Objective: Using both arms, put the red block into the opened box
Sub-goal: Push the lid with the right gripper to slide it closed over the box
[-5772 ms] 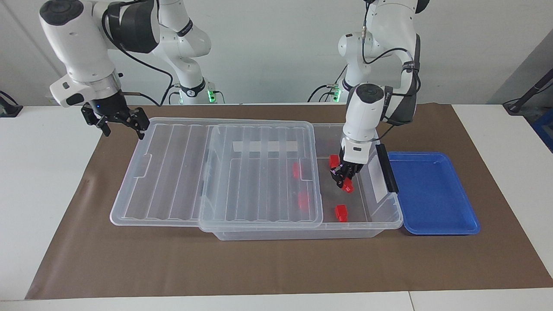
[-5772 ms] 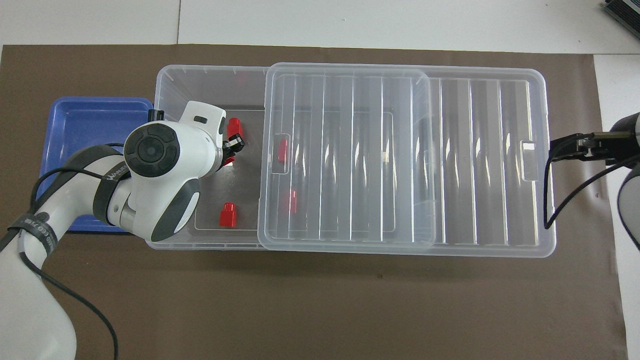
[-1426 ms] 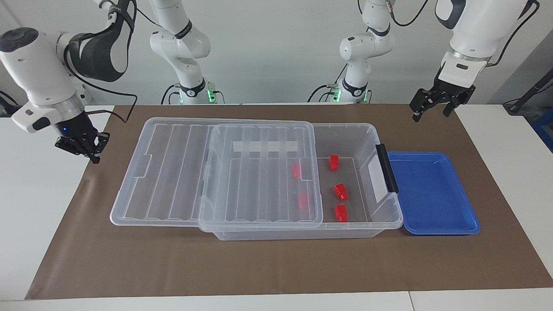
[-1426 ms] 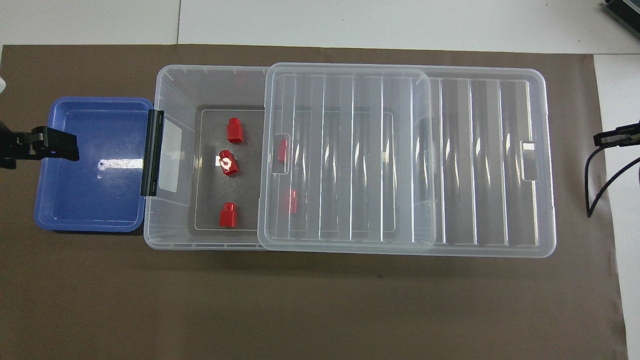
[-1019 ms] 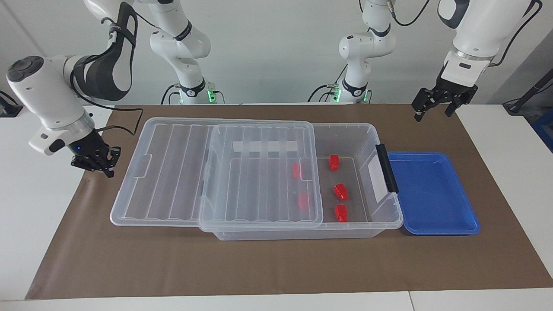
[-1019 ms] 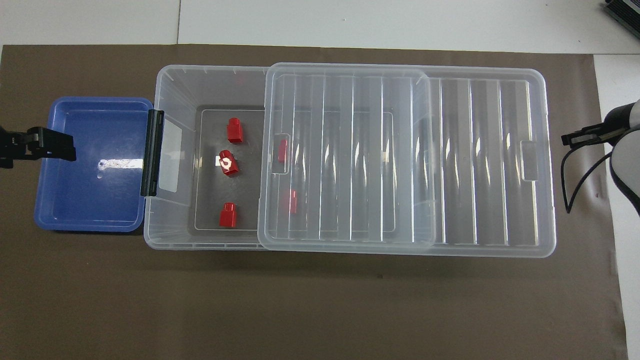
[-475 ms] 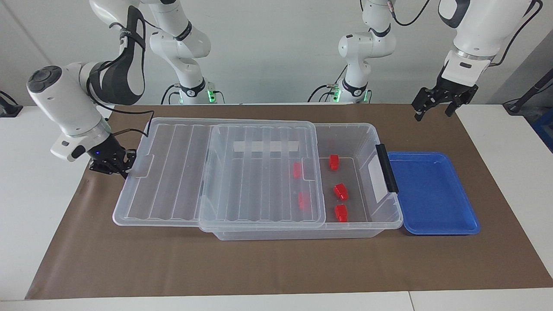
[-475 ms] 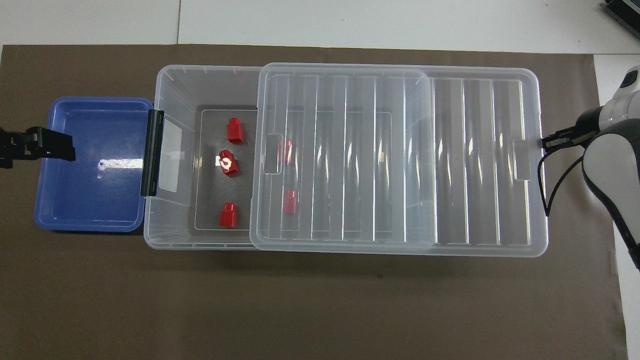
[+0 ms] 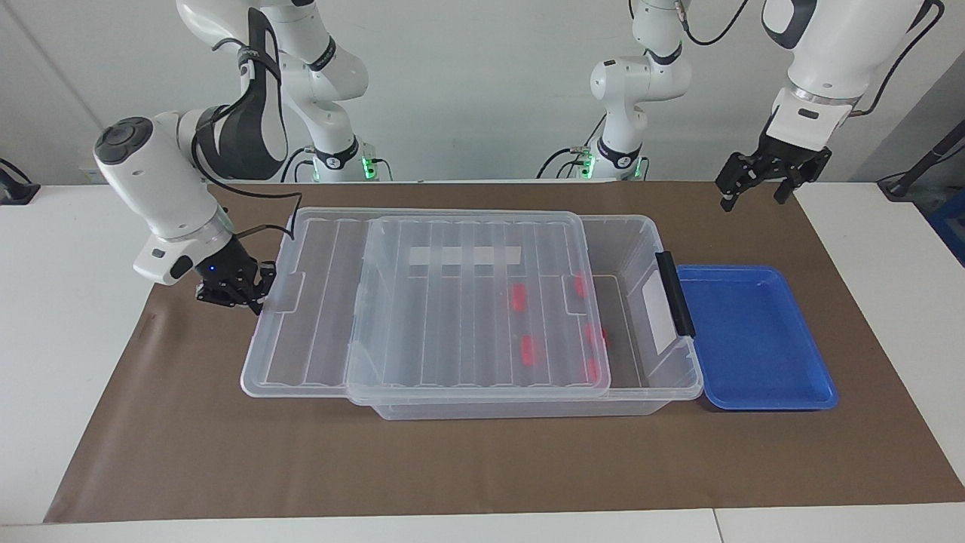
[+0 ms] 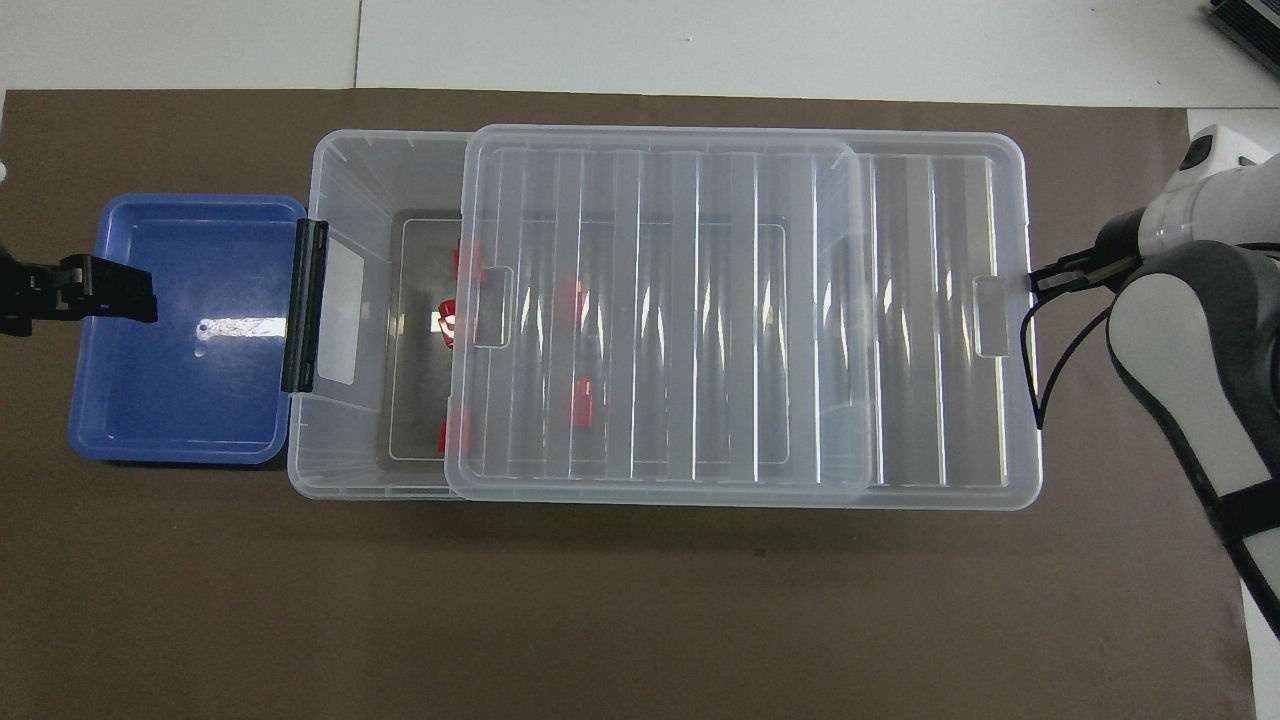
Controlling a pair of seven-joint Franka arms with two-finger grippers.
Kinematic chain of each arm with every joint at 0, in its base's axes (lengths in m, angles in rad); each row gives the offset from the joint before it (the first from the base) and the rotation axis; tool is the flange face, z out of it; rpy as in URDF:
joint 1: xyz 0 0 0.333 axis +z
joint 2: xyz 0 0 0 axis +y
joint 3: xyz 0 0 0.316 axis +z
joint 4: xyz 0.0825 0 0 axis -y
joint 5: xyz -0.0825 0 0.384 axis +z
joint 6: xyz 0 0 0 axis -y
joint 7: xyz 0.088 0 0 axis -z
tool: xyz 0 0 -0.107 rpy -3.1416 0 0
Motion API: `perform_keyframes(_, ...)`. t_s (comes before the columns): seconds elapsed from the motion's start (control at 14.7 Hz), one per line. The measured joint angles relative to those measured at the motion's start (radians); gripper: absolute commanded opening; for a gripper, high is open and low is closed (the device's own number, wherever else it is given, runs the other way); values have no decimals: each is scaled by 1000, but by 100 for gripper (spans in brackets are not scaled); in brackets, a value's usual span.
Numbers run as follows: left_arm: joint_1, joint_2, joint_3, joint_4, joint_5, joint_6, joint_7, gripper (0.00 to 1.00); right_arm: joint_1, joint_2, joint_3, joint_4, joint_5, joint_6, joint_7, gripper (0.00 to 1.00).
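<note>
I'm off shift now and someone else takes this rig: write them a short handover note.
Right gripper: shut, at the lid's end edge toward the right arm's end of the table, apparently pushing it.
Left gripper: open, empty, waiting in the air near the blue tray.
Box: lid lies across most of it; a gap stays open at the black handle end.
Red blocks: five in the box, seen through the lid or at its edge. Tray holds none.
Done: blocks are in.
Left: likely only closing the lid fully and backing the right arm off.
</note>
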Motion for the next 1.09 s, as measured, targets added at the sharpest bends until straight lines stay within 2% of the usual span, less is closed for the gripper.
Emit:
perform_keyframes(0.95,-18,0,17,0,-5,1,1,100,123,0,1,-29,3,24,143,0)
perform_keyframes(1.09,-18,0,18,0,-5,3,1,100,127,0,1,-33,43,24,145,0)
